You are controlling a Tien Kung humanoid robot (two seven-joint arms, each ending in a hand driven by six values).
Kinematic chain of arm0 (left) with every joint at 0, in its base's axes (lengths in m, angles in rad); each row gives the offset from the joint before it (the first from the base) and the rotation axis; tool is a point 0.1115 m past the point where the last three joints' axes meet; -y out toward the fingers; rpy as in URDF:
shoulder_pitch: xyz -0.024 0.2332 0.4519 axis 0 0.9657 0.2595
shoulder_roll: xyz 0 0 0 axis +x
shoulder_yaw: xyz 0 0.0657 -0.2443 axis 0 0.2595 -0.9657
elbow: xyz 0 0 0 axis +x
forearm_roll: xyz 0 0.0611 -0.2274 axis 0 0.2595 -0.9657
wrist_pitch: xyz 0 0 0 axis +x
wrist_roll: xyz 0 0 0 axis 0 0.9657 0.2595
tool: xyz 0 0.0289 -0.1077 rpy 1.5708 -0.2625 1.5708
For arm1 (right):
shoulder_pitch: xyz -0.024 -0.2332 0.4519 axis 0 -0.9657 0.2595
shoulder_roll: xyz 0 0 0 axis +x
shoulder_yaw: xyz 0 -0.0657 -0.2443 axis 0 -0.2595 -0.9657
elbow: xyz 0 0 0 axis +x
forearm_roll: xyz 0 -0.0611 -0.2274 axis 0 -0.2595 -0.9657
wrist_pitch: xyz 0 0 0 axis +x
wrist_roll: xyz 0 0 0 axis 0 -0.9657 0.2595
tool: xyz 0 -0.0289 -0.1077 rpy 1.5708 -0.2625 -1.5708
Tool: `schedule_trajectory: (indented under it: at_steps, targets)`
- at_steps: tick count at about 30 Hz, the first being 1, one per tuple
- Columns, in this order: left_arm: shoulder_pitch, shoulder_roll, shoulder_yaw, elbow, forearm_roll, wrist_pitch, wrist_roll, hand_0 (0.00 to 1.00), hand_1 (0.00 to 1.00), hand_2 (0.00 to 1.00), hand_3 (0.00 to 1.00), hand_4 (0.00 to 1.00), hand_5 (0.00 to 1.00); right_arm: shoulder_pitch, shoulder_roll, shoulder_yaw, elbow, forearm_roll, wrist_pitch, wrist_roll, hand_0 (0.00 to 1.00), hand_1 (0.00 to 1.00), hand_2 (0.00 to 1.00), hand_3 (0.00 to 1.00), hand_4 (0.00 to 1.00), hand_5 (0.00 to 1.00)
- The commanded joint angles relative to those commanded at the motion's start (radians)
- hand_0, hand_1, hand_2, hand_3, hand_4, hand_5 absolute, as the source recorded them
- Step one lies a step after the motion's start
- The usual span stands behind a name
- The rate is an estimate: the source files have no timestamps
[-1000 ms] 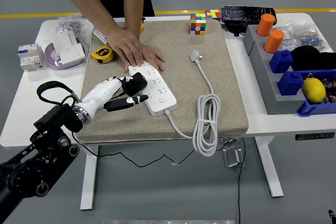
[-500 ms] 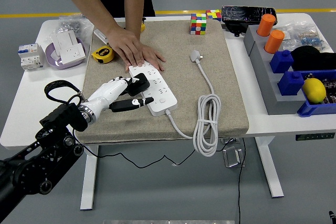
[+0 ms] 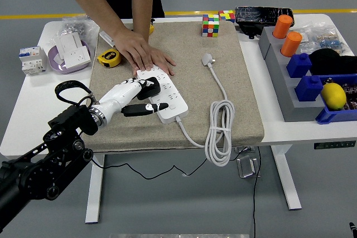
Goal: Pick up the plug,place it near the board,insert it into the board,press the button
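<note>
One arm is doing all the work here: the left hand [image 3: 134,94] comes in from the near-left corner of the worktop [image 3: 39,112], fingers [image 3: 146,108] clamped on the black plug [image 3: 149,87], with one finger sticking out straight along the near side of the board [image 3: 163,95]. No sign of the right arm.

So the plug is right over the left part of the board, on or just above the sockets; can't tell if the pins are seated yet. The board lies on the tan mat [image 3: 234,93], and a person's hand [image 3: 144,55] from the far side is pressing flat on its far-left end to stop it sliding.

I'd say we're at the insert step. Pick-up and bringing it close look done, and the button hasn't been pressed. Next move, as I see it: get the pins lined up square with a socket and push straight down, no tilting, or it'll jam or skid the board. After that, let go and find the switch, which I can make out at the board's cable end.

The board's own white cable [image 3: 220,132] is coiled near the mat's near-right corner, well out of the way.
</note>
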Motion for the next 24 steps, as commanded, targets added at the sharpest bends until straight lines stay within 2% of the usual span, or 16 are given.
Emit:
schedule_trajectory:
  at_steps: [24]
  targets:
    - [-0.007, -0.001, 0.009, 0.001, 0.007, -0.01, -0.001, 0.998, 0.954, 0.9, 0.874, 0.998, 0.998, 0.003, -0.001, -0.001, 0.0, 0.0, 0.0, -0.001, 0.946, 0.873, 0.812, 0.81, 0.998, 0.998]
